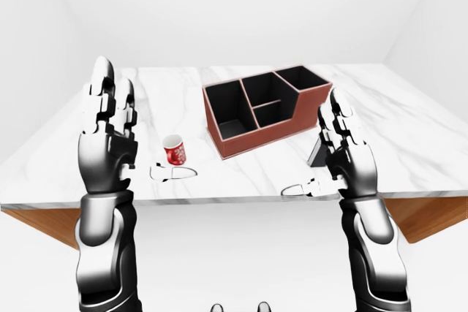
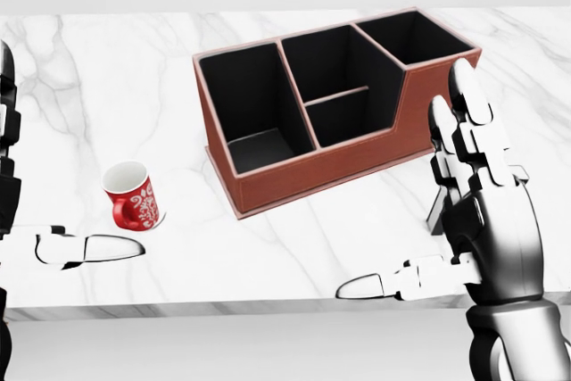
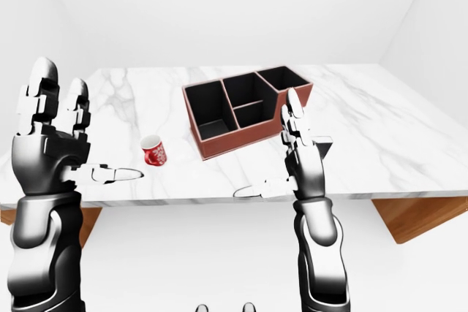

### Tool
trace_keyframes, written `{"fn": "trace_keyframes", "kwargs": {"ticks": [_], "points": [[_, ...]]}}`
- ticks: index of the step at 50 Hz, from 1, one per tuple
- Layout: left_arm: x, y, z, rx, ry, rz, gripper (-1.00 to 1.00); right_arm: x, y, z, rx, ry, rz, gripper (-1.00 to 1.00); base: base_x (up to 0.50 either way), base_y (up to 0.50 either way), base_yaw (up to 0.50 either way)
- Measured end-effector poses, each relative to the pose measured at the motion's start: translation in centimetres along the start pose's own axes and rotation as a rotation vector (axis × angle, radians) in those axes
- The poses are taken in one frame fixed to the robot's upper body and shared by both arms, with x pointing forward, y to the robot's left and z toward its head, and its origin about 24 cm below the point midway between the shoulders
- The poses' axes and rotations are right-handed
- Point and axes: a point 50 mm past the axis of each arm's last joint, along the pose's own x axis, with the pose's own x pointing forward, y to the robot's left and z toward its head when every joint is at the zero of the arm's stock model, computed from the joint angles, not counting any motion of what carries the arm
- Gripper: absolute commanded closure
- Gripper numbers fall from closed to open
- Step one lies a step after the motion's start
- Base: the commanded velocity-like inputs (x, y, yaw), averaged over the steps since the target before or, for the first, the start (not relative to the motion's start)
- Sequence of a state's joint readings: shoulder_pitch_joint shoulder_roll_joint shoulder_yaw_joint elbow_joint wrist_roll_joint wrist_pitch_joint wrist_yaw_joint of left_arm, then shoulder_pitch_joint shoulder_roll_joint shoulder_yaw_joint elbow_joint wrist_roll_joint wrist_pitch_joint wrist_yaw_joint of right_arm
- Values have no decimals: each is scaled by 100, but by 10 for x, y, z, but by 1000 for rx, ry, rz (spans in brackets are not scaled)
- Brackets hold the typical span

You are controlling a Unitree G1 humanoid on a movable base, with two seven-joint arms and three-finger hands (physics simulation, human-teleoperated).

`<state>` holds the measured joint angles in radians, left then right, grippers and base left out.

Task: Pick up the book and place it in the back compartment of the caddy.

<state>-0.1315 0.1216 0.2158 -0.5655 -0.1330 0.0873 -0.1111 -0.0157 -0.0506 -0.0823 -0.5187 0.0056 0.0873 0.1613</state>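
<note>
The dark book (image 3: 322, 144) stands upright on the marble table (image 2: 134, 86), just in front of the caddy's right end, and my right hand hides most of it in the head view. The brown caddy (image 2: 303, 178) has black compartments; its tall one lies at the top right in the head view. My right hand (image 2: 406, 186) is raised between the camera and the book, fingers spread and open, holding nothing. My left hand (image 1: 146, 118) is raised at the left, also open and empty, with its thumb pointing toward the red mug.
A red mug (image 2: 132, 195) with a white pattern stands left of the caddy. The table's near edge runs across the bottom of the head view. Wooden supports (image 1: 428, 217) show under the tabletop. White walls surround the table.
</note>
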Motion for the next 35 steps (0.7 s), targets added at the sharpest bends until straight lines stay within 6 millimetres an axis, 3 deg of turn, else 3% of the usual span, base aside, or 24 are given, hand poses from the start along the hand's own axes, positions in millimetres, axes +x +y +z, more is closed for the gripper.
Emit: {"fn": "trace_keyframes", "kwargs": {"ticks": [20, 35], "points": [[0, 1, 0, -8, -1, 8, -100, -1, -1, 0, -7, 1, -3, -100, 50, 0, 0], [1, 3, 1, -8, -8, 17, -100, 1, -4, 4, 9, -20, -35, -100, 2, 0, 0]]}}
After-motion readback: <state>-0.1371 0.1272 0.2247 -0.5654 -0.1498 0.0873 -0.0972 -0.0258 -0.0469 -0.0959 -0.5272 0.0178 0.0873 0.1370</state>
